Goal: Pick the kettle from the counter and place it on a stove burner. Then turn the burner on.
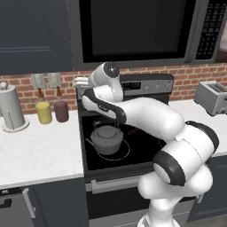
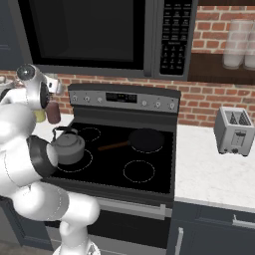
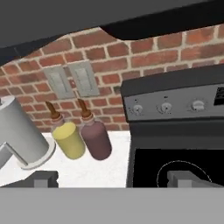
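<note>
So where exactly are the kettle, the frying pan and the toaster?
kettle (image 2: 68, 147): right base view, on its rounded grey body.
frying pan (image 2: 146, 139): right base view, on its flat black inside.
toaster (image 2: 232, 132): right base view, on its silver front face.

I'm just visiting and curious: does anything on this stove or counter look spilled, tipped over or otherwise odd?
Nothing stands out. The kettle sits upright on the large front-left burner, the frying pan lies flat on the cooktop, and the two bottles and the paper towel roll stand upright on the counter.
</note>
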